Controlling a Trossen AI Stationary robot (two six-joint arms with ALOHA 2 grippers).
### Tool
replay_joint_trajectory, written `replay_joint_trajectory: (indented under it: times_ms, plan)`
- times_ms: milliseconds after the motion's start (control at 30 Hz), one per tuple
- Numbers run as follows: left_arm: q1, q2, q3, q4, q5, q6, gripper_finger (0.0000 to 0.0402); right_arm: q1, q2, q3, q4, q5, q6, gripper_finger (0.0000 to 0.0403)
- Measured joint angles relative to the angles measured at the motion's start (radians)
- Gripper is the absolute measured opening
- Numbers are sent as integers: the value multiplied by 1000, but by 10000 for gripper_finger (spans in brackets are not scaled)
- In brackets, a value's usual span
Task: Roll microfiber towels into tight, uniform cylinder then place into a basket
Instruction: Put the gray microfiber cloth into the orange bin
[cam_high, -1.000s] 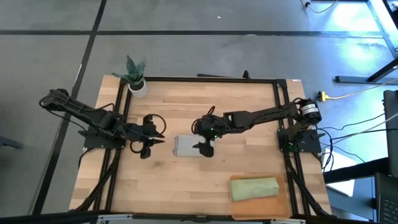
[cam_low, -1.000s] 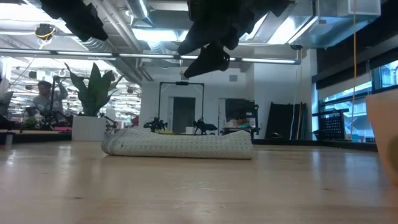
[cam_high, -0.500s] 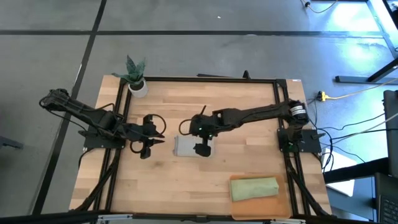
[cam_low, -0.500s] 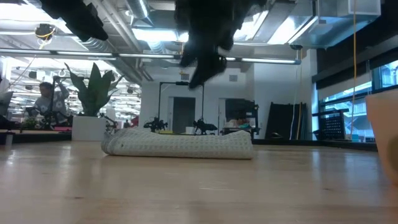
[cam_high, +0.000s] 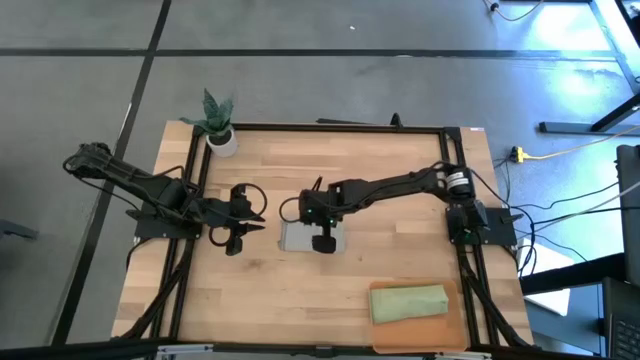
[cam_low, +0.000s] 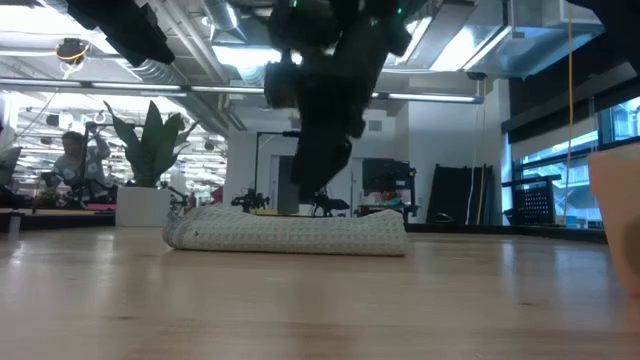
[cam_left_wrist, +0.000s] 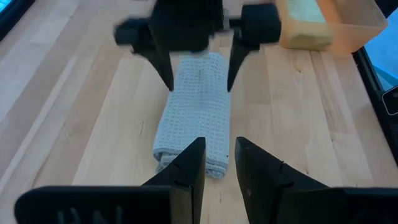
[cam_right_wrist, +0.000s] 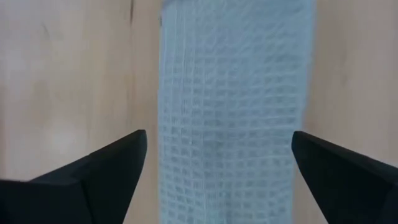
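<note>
Roughly halfway: one towel binned, second rolled and about to be picked.

Green towel (cam_high: 409, 303) already sits rolled in the basket (cam_high: 385, 335) at the near right corner of the surface (cam_high: 400, 180). Grey towel (cam_high: 298, 235) lies rolled mid-surface, not yet lifted. Right end effector (cam_high: 323, 243) is above it, fingers spread wide and straddling the roll across its width, per the right wrist view; no contact that I can see yet. Left end effector (cam_high: 232, 241) waits just beside the roll's left end, fingers (cam_left_wrist: 186, 171) a narrow gap apart, holding nothing. Left to do, as I read it: close on the grey roll, carry it to the basket, set it next to the green one. Roll looks a bit flattened rather than a tight cylinder.
</note>
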Motion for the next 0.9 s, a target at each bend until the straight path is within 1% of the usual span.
replay_joint_trajectory:
  times_ms: [300,500,733,900]
  plan:
    - [0,0,0,5,0,0,79,-33,69,-2,32,3,-95,400]
    - [0,0,0,5,0,0,79,-35,70,-2,27,-54,-58,400]
    - [0,0,0,5,0,0,79,-35,89,-2,42,-57,-63,400]
    - [0,0,0,5,0,0,79,-34,109,-4,46,-87,-38,400]
